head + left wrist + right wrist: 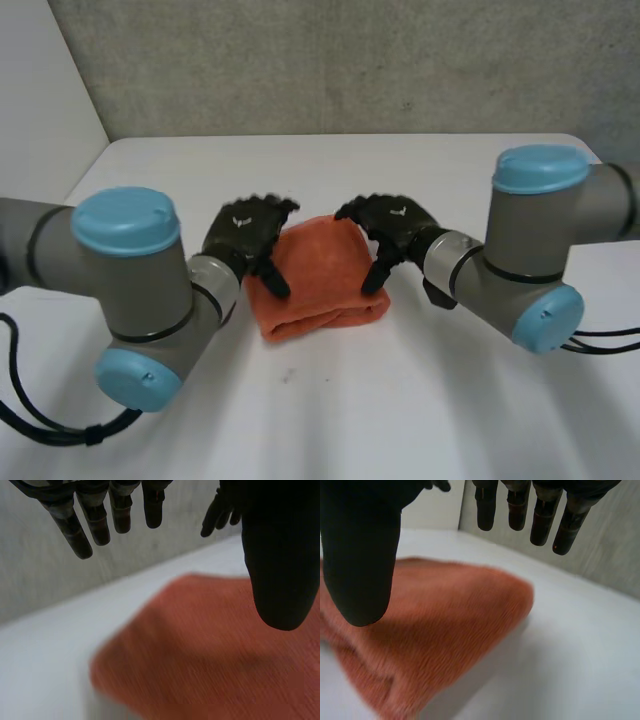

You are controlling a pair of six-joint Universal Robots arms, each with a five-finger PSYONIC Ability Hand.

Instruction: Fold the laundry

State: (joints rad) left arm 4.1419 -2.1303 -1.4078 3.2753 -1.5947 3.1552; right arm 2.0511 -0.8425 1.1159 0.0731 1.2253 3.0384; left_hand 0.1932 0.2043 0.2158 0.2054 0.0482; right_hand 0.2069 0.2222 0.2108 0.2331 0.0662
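Seems nearly done: layered, compact towel (318, 275) on table (400, 400). Over towel's sides, left hand (245, 235) and right hand (395, 228), both spread loose, gripping nothing.

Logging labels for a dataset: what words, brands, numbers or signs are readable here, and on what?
No text is readable.
Small white mark on the back of the black left hand: too small to read.
Same on the black right hand: too small.
Folded orange cloth, white table: nothing written.
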